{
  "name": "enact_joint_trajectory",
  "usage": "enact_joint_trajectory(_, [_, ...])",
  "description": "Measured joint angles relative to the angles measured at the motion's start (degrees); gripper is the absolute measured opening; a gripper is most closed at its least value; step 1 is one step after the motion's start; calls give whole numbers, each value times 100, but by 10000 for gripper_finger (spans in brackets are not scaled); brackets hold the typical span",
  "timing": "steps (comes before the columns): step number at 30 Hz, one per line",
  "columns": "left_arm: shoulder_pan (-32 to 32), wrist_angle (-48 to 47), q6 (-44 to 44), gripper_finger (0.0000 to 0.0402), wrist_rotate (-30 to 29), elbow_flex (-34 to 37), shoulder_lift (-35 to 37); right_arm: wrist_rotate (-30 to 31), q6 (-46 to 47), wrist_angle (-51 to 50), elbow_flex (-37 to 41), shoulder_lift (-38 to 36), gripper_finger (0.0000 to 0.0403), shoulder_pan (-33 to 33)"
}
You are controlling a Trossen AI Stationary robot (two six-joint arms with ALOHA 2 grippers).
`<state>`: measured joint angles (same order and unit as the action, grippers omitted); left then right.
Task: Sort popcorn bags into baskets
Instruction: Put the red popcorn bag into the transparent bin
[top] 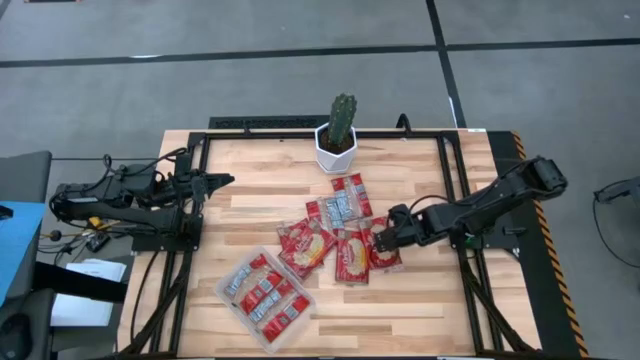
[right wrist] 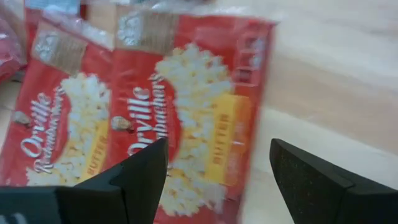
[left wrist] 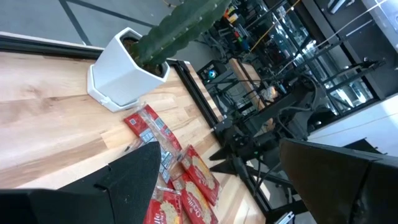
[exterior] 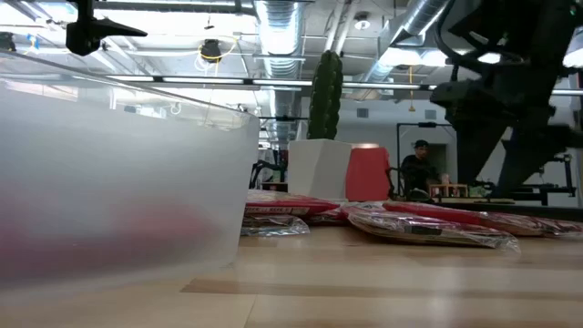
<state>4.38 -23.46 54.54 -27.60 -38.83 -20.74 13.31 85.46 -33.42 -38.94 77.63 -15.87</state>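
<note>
- Waiting at the left edge of the table (top: pixel 420 300), the left gripper (top: pixel 222 181) hangs with its jaws apart, holding nothing.
- Slim popcorn bags (top: pixel 262 295) fill the clear basket (top: pixel 243 318) near the front edge.
- Larger popcorn bags (top: pixel 306 246) lie loose at mid-table, in front of the white cactus pot (top: pixel 336 150).
- Just above the rightmost loose bag (right wrist: pixel 199 118), the right gripper (top: pixel 378 240) hovers, jaws apart.

Two black jointed arms, the left arm (top: pixel 120 195) strung with loose cables, the right arm (top: pixel 490 205) smoother.
</note>
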Motion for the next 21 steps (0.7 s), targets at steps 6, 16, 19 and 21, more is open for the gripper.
enact_joint_trajectory(6, [0, -2, 55, 316, 9, 0, 1, -72, 2, 935, 479, 223, 302, 12])
enact_joint_trajectory(16, [2, -20, 151, 316, -19, 0, -1, -102, -174, 1641, 627, 643, 273, 16])
enact_joint_trajectory(19, [2, -20, 145, 316, -26, 0, 0, -168, -274, 1653, 638, 635, 220, 24])
enact_joint_trajectory(21, [0, -21, 121, 316, -27, 0, 0, -174, -288, 1660, 645, 615, 174, 27])
